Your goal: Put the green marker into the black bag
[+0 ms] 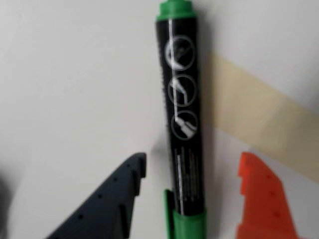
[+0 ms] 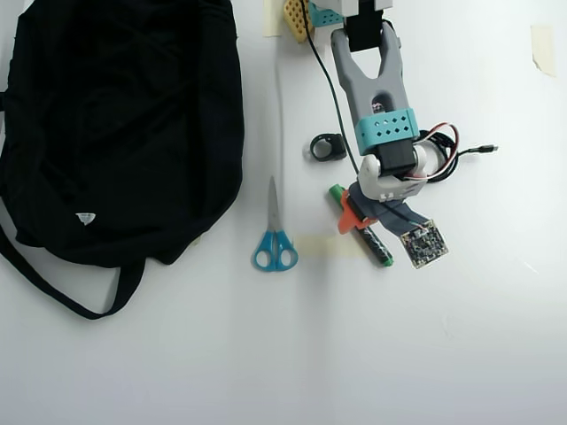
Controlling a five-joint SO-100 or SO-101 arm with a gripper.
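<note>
The dark grey finger and the orange finger stand apart, one on each side of the green marker, and neither touches it in the wrist view. The gripper is thus spread around the barrel near its capped end, with more free space on the orange side than on the dark one. Between the fingers the marker lies flat on the white table, its black barrel with white pictograms running away from them toward its other green end. Just beyond the orange finger, a strip of beige tape is stuck to the table and passes under or beside the marker; which, I cannot tell.

In the overhead view the gripper hangs over the marker, which lies aslant. Near it on the left of that view are a small black ring-like object and blue-handled scissors; well beyond those lies the black bag with its strap.

The step in hand looks like closing on the marker. To do it well, centre the barrel between the fingers, go low enough that the tips meet the barrel's widest part, and close square across it so it does not roll out toward the orange side.
</note>
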